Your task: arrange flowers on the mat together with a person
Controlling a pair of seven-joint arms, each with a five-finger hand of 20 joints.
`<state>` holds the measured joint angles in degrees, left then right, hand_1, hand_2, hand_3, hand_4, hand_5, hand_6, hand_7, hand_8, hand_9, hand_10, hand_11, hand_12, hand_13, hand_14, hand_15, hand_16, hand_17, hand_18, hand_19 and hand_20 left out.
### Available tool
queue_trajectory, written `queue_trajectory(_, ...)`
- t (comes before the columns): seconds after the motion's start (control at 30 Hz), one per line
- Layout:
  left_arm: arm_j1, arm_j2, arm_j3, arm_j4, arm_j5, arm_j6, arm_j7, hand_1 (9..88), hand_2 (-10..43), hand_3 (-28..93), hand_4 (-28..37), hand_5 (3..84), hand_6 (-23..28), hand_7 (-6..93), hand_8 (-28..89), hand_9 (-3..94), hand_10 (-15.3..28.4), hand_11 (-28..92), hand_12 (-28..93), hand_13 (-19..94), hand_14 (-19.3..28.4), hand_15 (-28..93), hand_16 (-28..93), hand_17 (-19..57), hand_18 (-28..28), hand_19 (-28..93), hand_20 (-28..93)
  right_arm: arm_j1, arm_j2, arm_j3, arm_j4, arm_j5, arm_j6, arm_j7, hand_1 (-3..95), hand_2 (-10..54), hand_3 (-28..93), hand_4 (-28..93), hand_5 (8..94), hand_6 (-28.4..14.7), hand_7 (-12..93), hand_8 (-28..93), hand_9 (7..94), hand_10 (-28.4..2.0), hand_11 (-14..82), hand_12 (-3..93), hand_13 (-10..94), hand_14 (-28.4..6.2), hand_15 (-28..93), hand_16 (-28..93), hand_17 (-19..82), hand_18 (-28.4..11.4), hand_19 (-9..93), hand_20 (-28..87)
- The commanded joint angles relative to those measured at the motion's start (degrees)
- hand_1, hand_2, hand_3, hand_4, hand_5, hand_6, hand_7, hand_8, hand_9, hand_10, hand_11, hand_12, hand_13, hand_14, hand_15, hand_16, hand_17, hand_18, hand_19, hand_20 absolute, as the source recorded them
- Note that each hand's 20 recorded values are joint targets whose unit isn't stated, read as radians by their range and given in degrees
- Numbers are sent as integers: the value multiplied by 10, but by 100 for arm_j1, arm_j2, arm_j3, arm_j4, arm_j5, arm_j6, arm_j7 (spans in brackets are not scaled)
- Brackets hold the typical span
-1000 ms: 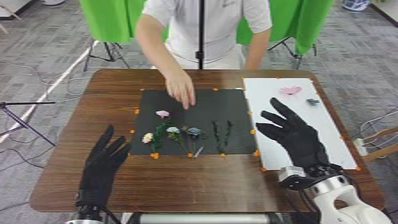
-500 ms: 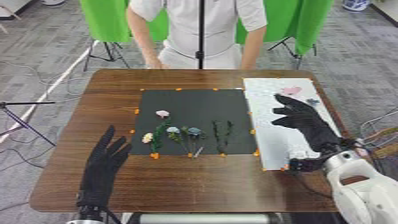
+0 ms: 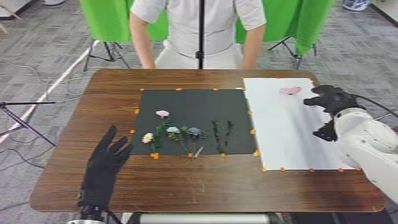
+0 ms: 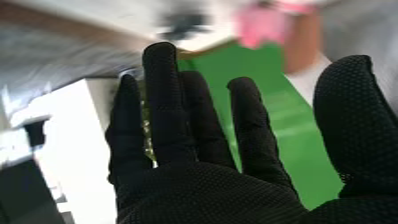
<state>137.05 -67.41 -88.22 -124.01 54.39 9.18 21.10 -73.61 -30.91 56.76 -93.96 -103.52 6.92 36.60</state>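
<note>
Pink, heart-shaped flower point(image 3: 290, 90): probably light, crushable; pinch beneath petals. Black-gloved right hand point(image 4: 209, 192): fingers straight, spread.

green cloth point(image 3: 107, 25) is hanging behind the worktop point(image 3: 178, 190), dark tripods point(image 3: 111, 45) are standing below it, a pale strip point(image 3: 67, 76) is crossing the grey floor point(image 3: 44, 52), and what seems a blue-and-white pot point(image 3: 355, 4) is sitting far right.
</note>
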Motion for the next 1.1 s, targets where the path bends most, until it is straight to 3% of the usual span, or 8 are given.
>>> queue_trajectory(0.03, 17, -29, 17, -15, 38, -80, -107, 210, 45, 774, -283, 235, -15, 115, -99, 276, 127, 97, 123, 217, 179, 220, -11, -119, 230, 422, 46, 2024, -408, -1264, 801, -482, -681, 378, 260, 10, 707, -245, 334, 26, 162, -114, 370, -147, 173, 189, 384, -137, 613, 113, 67, -211, 541, 324)
queue_trajectory(0.13, -30, -51, 13, -6, 47, -122, -154, 211, 44, 776, -283, 235, -15, 115, -100, 276, 127, 97, 123, 217, 179, 219, -11, -119, 230, 423, 46, 2255, -533, -1570, 989, -520, -726, 477, 261, 5, 704, -246, 332, 27, 163, -114, 369, -146, 170, 187, 384, -136, 608, 110, 66, -213, 540, 322)
queue_trajectory(0.3, -39, -35, 0, -14, 36, -128, -171, 212, 44, 777, -283, 234, -15, 116, -100, 277, 127, 98, 123, 217, 179, 219, -11, -119, 230, 424, 45, 2345, -726, -1696, 1149, -750, -1242, 562, 260, 3, 704, -245, 325, 31, 161, -115, 367, -144, 163, 185, 383, -133, 599, 106, 65, -216, 539, 318)
queue_trajectory(0.43, -101, -43, -20, -14, 50, -179, -222, 213, 45, 776, -283, 234, -15, 116, -100, 276, 127, 98, 123, 217, 180, 219, -11, -119, 230, 424, 44, 2216, -723, -1614, 1151, -729, -1248, 826, 259, 0, 707, -244, 329, 38, 168, -116, 372, -141, 160, 185, 384, -132, 588, 107, 66, -219, 531, 312)
queue_trajectory(0.6, -78, -11, -26, -39, 32, -146, -156, 214, 44, 778, -283, 234, -15, 115, -100, 276, 127, 98, 123, 216, 179, 220, -11, -119, 231, 425, 43, 2291, -698, -1707, 1203, -792, -1330, 1101, 258, -1, 708, -243, 339, 35, 170, -119, 374, -141, 158, 184, 382, -138, 573, 111, 63, -223, 527, 308)
queue_trajectory(0.77, -138, -34, -15, -16, 39, -180, -153, 214, 44, 778, -283, 234, -15, 116, -100, 276, 128, 99, 123, 216, 179, 220, -12, -118, 230, 424, 42, 2284, -756, -1661, 1292, -673, -1660, 1130, 259, -3, 705, -241, 349, 33, 169, -119, 374, -140, 157, 182, 381, -139, 569, 116, 62, -225, 529, 308)
queue_trajectory(1.0, -176, 6, 41, 1, 7, -125, -66, 215, 44, 777, -283, 233, -14, 116, -100, 276, 127, 100, 123, 217, 179, 220, -12, -118, 230, 425, 43, 2310, -866, -1642, 1439, -603, -2050, 1078, 263, -5, 704, -243, 352, 38, 171, -121, 375, -138, 150, 180, 381, -141, 566, 118, 59, -225, 529, 307)
queue_trajectory(1.1, -196, -9, 25, 7, 18, -161, -110, 215, 44, 777, -283, 234, -14, 117, -100, 275, 127, 100, 122, 217, 179, 220, -12, -118, 230, 425, 43, 2286, -889, -1604, 1495, -674, -2263, 976, 271, -7, 703, -245, 348, 41, 174, -120, 376, -136, 149, 180, 382, -140, 565, 118, 58, -224, 529, 307)
